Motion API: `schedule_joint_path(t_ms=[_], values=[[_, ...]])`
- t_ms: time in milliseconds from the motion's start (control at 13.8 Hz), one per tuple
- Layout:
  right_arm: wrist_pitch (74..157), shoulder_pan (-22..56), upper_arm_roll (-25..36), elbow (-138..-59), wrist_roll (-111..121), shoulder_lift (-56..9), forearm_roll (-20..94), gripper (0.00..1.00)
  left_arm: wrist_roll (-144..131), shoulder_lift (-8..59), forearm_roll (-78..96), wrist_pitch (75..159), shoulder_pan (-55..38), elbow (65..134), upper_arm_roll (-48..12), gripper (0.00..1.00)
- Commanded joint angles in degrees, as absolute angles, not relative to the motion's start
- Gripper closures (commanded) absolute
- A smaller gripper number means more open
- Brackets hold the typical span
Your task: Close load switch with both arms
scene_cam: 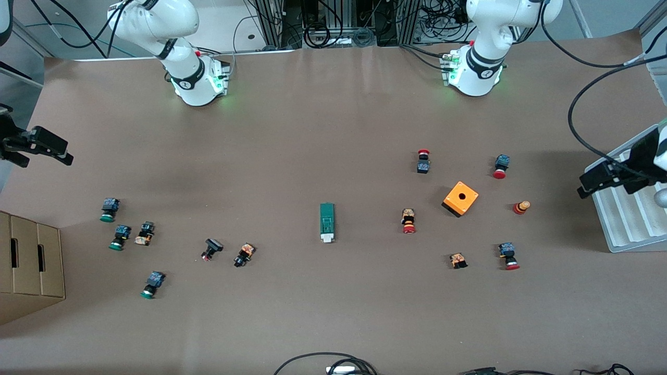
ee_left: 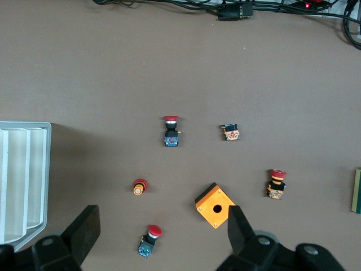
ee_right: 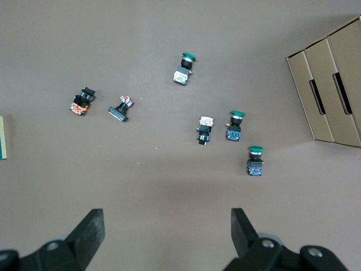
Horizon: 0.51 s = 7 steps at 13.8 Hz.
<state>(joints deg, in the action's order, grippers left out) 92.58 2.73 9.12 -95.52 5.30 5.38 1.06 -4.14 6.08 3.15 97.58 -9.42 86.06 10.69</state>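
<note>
1. Left gripper spread wide, holding nothing, up in the air at the left arm's end of the table, over the edge of a white ribbed tray; its fingers show apart in the left wrist view
2. Right gripper also spread wide and empty, up over the table edge at the right arm's end, above a cardboard box
3. Left arm moves, right arm waits, neither touching anything
4. Load switch lies flat near the middle of the table, green body with the white end pointing toward the front camera, well apart from both grippers; only its edge shows in each wrist view
5. Orange cube with a hole sits toward the left arm's end, red-capped buttons scattered around it, one between cube and switch
6. Green-capped buttons and small black parts lie toward the right arm's end, near the box
7. Table covered in brown paper, cables along its edges
</note>
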Motion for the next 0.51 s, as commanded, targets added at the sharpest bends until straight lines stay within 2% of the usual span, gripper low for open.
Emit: schedule_joint_path(t_ms=[0,433], values=[[91.93,2.99,9.32,-95.01,5.10,5.80,1.05,0.00,-3.08,5.80,3.43,94.49,-9.40,85.78,10.63,0.00],[91.93,2.90,9.32,-95.01,5.10,5.80,1.05,0.00,0.70,5.71,3.96,94.48,-5.63,85.78,10.72,0.00]])
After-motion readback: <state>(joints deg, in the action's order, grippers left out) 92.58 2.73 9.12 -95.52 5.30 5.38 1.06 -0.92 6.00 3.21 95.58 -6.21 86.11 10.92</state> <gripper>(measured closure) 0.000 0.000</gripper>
